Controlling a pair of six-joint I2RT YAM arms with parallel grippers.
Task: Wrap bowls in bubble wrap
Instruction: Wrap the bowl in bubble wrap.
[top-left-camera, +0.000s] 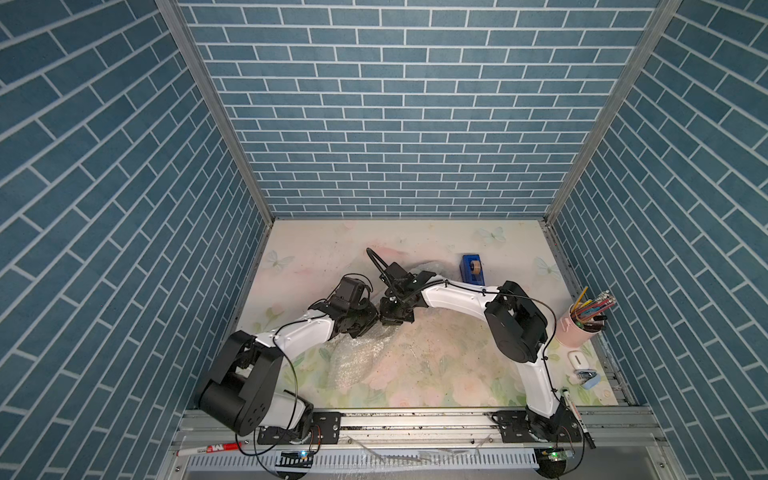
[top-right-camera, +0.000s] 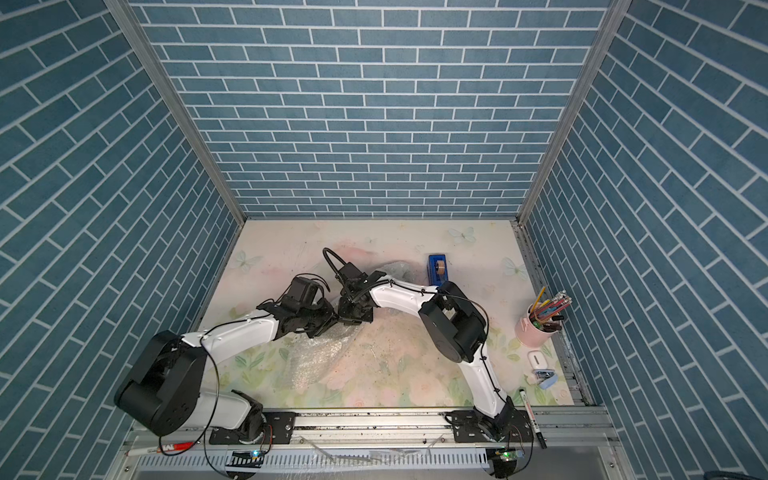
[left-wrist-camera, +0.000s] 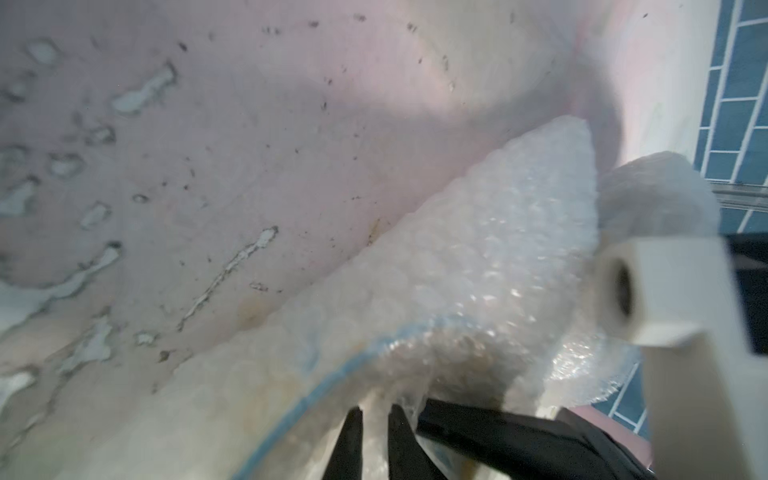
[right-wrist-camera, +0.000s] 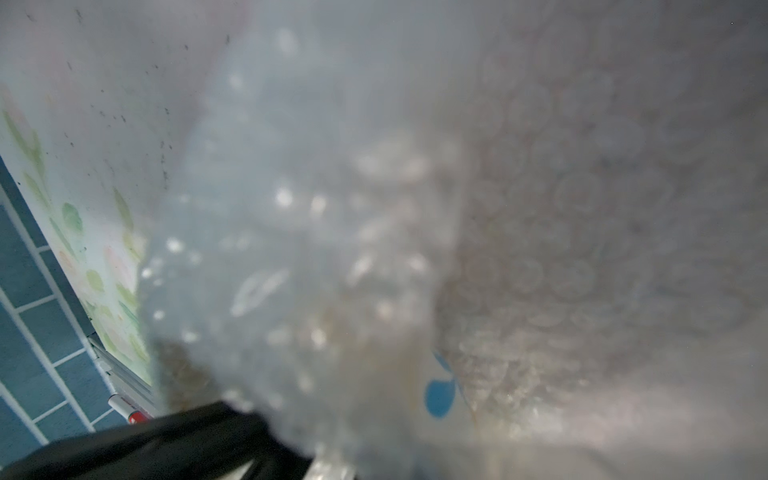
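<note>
Mid-table, our right gripper (top-left-camera: 390, 319) sits closed beside the left gripper (left-wrist-camera: 376, 413), whose fingers (left-wrist-camera: 351, 440) stand narrowly apart; we cannot tell its grip. Beneath them bubble wrap (top-left-camera: 357, 357) covers a blue-rimmed bowl (left-wrist-camera: 299, 399). Bare table (top-left-camera: 449, 374) spreads toward the front rail (top-left-camera: 415, 419).

Wrap (top-left-camera: 356, 358): translucent white, bubbled. Bench (top-left-camera: 440, 374): pastel floral. Dispenser (top-left-camera: 467, 268): blue. Cup (top-left-camera: 573, 332): pink. Walls (top-left-camera: 395, 124): blue brick.

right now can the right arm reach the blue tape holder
Probably yes: the tape holder stands uncovered beyond that arm's forearm. The right pincer is shut, low in the bubble wrap, so it must lift out first.
</note>
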